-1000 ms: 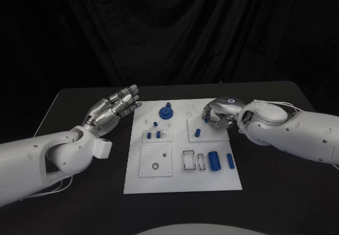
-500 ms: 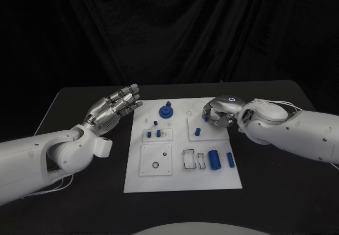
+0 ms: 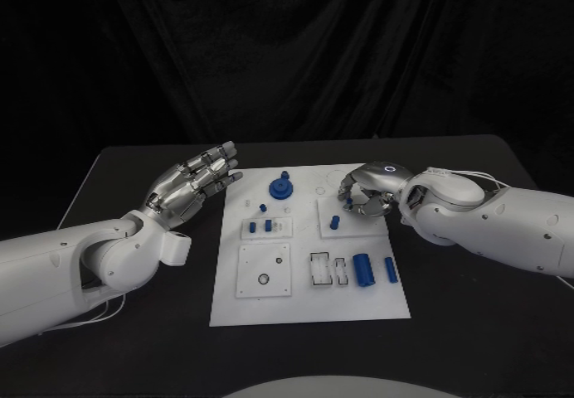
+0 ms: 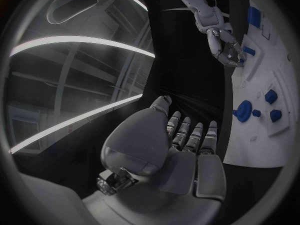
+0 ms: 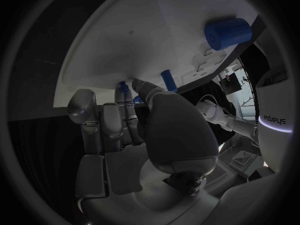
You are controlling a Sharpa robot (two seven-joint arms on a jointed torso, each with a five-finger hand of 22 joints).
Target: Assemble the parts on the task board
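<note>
The white task board lies in the middle of the black table. My right hand hovers low over its far right part, fingers curled down, the fingertips open around a small blue part. A blue peg stands just in front of that hand, also seen as the blue peg in the right wrist view. My left hand is raised beside the board's left edge, fingers spread and holding nothing. A blue knob stands at the far middle of the board.
Two small blue pegs stand in a block left of centre. Two blue cylinders lie at the near right beside open slots. A plate with rings sits near left. Black table surrounds the board.
My right hand has shifted slightly over the board at the small blue part. The left hand has stayed where it was.
</note>
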